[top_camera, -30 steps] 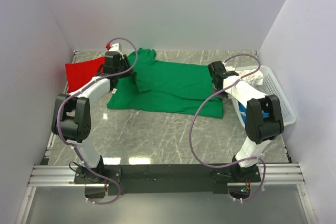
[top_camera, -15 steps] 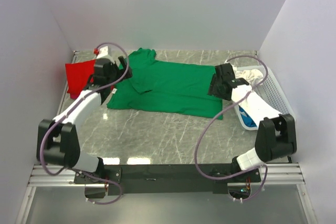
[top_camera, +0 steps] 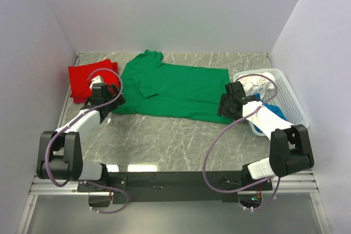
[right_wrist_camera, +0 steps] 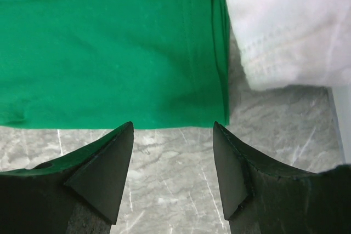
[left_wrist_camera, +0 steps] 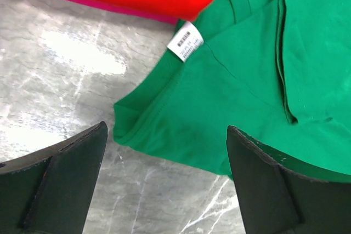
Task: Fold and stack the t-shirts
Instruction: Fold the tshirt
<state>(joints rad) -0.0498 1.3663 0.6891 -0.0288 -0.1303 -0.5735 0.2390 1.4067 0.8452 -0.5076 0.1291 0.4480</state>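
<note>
So the green shirt (top_camera: 175,89) is spread flat across the back half of the marble table (top_camera: 164,141), with one sleeve flopped over onto its body. Its small white neck label (left_wrist_camera: 185,40) is showing at the left end. The red shirt (top_camera: 88,78) is folded up right against that same end, and its edge laps just over the green by the label.

At the green shirt's right end there's the white plastic basket (top_camera: 293,102) with a white shirt (top_camera: 258,83) heaped in it. That one spills out until it touches the green hem. A bit of blue shirt (top_camera: 278,112) pokes out under the right arm.

The left gripper (left_wrist_camera: 165,130) hangs over the green shirt's near left corner, fingers spread wide with nothing in them. The right gripper (right_wrist_camera: 173,125) sits over the near right corner, spread apart too and gripping nothing. Purple cables loop off both arms on the near side of the shirt.
</note>
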